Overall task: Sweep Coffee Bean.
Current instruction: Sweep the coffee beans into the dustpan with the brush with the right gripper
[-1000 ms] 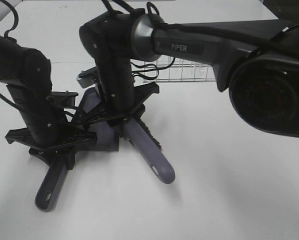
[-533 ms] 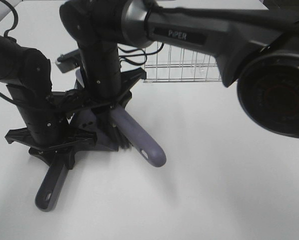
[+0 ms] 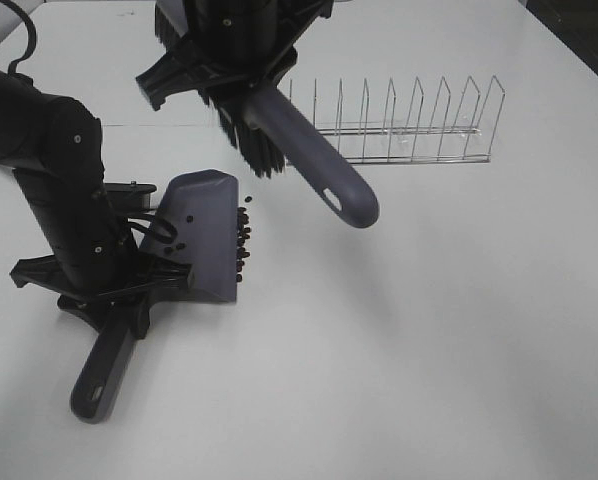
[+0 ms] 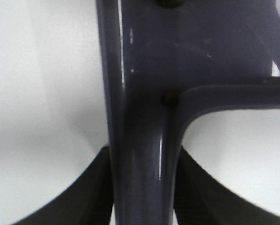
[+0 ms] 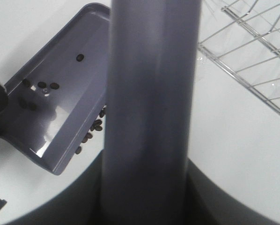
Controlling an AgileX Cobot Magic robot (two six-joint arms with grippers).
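So — coffee bean: small dark ovals in two lots. One lot lies in a loose row on the desk, touching or just beside the right-hand lip of the dustpan. The other lot lies scattered inside the pan, mostly toward its left, handle end.
Dustpan: grey-purple, flat on the desk left of centre, mouth to the right, handle running to the near left.
Left hand: clenched on the dustpan handle just behind the pan body; its wrist view shows the handle pinched between dark jaws.
Brush: grey-purple handle, dark bristles. Held in the air on the far side of the dustpan and apart from it, bristles facing down, handle end pointing near-right. Touches neither beans nor desk.
Right hand: clenched on the brush handle close to the bristle head.
Wire rack: far right of the desk, well apart from the beans; plays no part.
Progress (judgement): partway. Some beans are in the pan; the row at the lip is left to sweep in. Next stroke needs the bristles set down right of that row and drawn left into the pan.
Hidden / unclear: right hand is cut by the far edge of the high view. Bristles are absent from the right wrist view. Exact bean count is not readable, as beans at the pan's shadowed left end blur into cables. Cannot tell whether any bean lies under the pan or the left arm.
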